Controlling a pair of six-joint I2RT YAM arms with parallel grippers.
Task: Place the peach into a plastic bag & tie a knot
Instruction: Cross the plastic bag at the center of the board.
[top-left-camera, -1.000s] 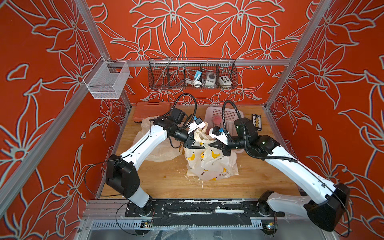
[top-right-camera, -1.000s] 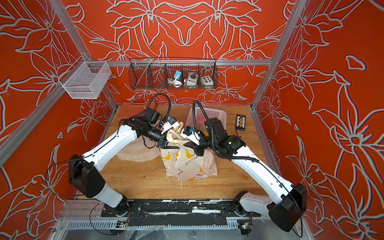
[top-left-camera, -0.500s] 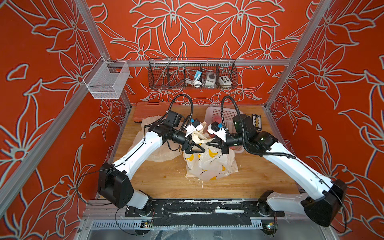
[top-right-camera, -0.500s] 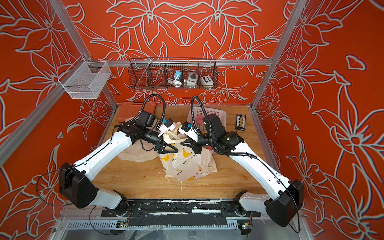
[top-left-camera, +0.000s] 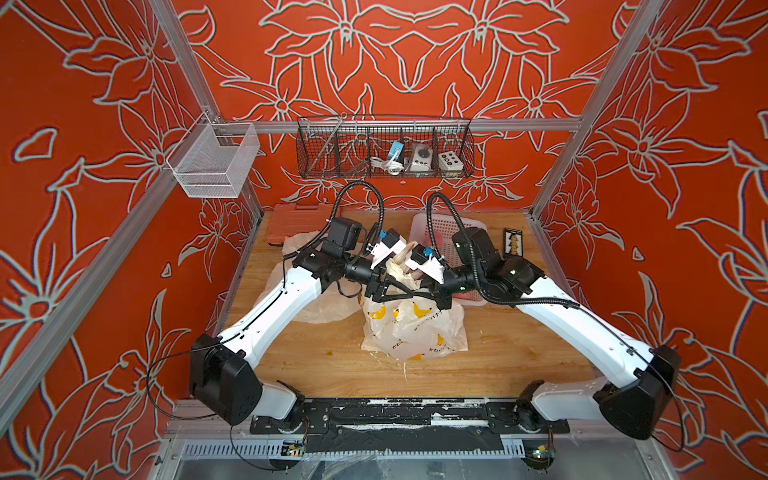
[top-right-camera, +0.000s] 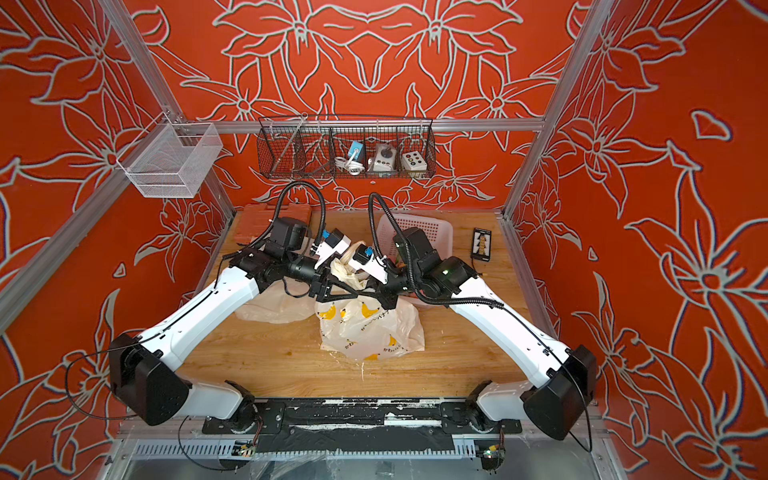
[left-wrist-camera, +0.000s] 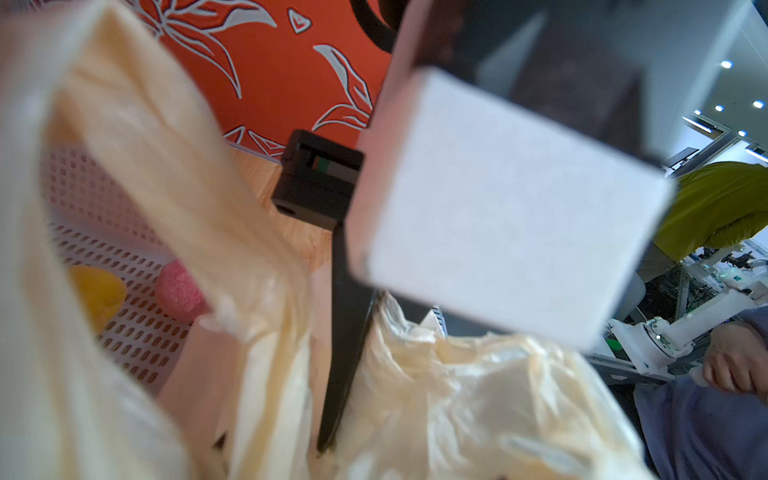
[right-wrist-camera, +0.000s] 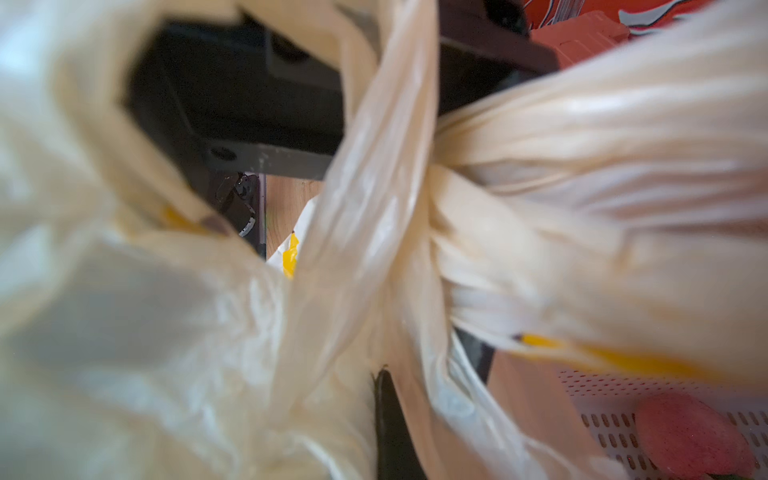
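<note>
Both top views: the banana-print plastic bag (top-left-camera: 411, 332) sits in the middle of the bench (top-left-camera: 332, 365), handles (top-left-camera: 397, 268) bunched up between the left claw (top-left-camera: 409, 292) and the right claw (top-left-camera: 419, 293), which meet tip to tip. The right one's pinched together; the left one, honestly can't tell. The peach is in the basket.

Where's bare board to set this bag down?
Free: the front strip between the banana-print bag and the rail, and the board right of that bag, beside the right arm. Crowded: the back, with basket, orange case, spare bag.

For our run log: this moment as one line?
phase: knot-tying | banana-printed white plastic bag: on wooden table, handles twisted together | left claw: at handles | right claw: shut, at handles
</note>
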